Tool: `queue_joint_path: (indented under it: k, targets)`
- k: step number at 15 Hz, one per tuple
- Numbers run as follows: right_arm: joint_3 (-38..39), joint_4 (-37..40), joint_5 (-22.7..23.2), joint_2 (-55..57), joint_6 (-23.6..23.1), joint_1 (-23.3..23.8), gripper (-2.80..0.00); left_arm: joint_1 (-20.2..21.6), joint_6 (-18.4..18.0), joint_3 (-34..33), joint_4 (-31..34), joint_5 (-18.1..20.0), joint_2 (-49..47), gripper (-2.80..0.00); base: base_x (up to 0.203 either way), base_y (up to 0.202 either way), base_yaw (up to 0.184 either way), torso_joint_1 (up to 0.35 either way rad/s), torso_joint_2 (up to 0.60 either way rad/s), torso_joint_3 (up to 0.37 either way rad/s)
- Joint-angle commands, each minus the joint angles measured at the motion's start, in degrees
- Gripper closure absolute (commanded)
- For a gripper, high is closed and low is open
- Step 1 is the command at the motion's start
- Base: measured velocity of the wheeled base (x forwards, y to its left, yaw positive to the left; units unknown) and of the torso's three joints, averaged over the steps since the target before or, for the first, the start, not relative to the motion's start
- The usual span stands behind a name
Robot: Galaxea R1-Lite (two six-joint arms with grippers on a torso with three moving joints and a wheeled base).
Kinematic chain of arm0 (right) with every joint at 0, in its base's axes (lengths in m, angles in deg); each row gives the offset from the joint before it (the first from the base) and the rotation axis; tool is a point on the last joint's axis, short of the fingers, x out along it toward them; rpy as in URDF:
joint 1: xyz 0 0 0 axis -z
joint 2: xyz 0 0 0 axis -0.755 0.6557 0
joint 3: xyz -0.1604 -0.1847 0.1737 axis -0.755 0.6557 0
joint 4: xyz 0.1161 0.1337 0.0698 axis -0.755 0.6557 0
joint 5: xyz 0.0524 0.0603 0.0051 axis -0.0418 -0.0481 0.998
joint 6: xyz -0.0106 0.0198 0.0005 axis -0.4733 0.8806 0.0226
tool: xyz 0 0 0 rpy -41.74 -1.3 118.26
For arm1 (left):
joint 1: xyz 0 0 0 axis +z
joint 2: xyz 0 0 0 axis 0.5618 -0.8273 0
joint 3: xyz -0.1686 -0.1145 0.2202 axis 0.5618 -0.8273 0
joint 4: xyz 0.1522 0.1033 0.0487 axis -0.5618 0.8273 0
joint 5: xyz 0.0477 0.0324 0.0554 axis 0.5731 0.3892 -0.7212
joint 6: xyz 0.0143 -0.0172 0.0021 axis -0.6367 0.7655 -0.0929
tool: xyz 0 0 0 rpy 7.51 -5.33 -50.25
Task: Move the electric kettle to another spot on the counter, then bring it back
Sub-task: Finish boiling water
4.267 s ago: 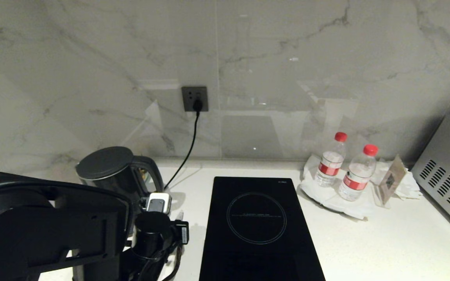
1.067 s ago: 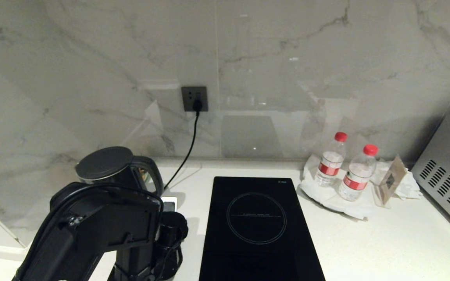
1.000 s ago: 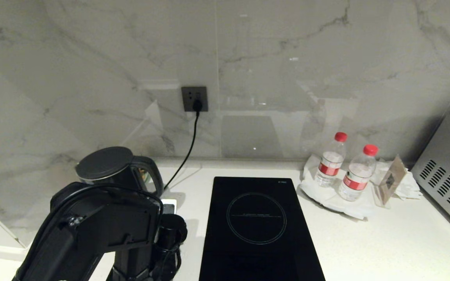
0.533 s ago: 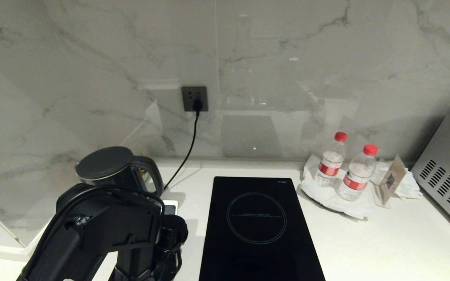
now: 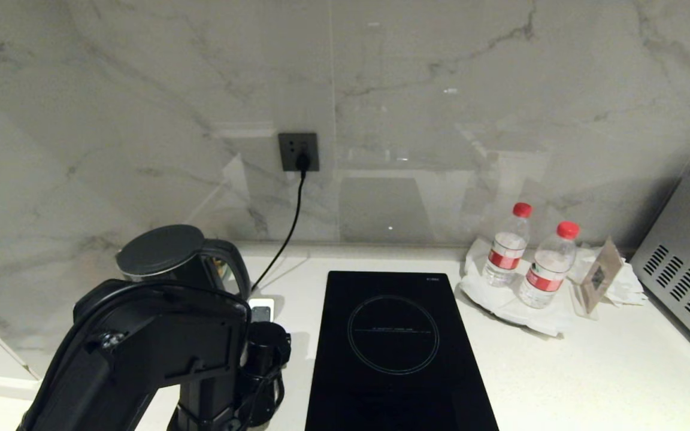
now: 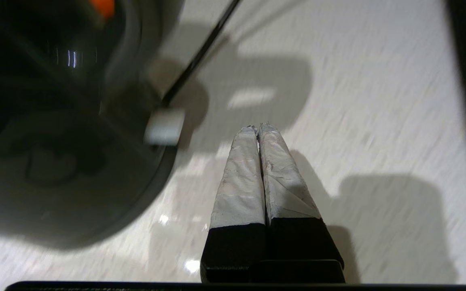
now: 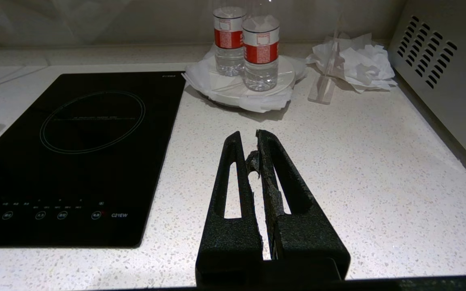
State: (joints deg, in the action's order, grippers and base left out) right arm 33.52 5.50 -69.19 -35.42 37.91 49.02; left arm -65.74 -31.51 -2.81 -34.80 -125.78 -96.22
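Shifted down and sideways, left fingers [image 6: 259,129] pressed together beside electric kettle [image 6: 55,121].

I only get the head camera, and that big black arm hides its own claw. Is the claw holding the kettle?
Observer: No. In the left wrist view the left gripper is shut on nothing, over bare counter beside the electric kettle.
Operator: And the other arm? I can't see it at all.
Observer: The right wrist view shows the right gripper, fingers together and empty, above the counter just right of the hob.
Operator: Does that hob have buttons?
Observer: Yes, a row of touch symbols runs along its near edge, with "C21EW" printed beside them.
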Motion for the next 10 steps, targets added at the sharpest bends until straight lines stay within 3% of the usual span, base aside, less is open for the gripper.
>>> queue_joint_path:
  k: [1, 4, 10]
  targets:
    - [0.0, 0.0, 0.0, 0.05, -0.02, 0.0, 0.0, 0.54, -0.09, 3.2, -0.49, -0.36, 0.75, 0.0, 0.0, 0.0, 0.0, 0.0, 0.0, 0.0]
    - [0.0, 0.0, 0.0, 0.05, -0.02, 0.0, 0.0, 0.84, -0.7, 5.01, -0.49, -0.54, -0.7, 0.0, 0.0, 0.0, 0.0, 0.0, 0.0, 0.0]
    - [0.0, 0.0, 0.0, 0.05, -0.02, 0.0, 0.0, 5.84, -3.23, 6.95, -0.49, -2.23, -2.72, 0.0, 0.0, 0.0, 0.0, 0.0, 0.0, 0.0]
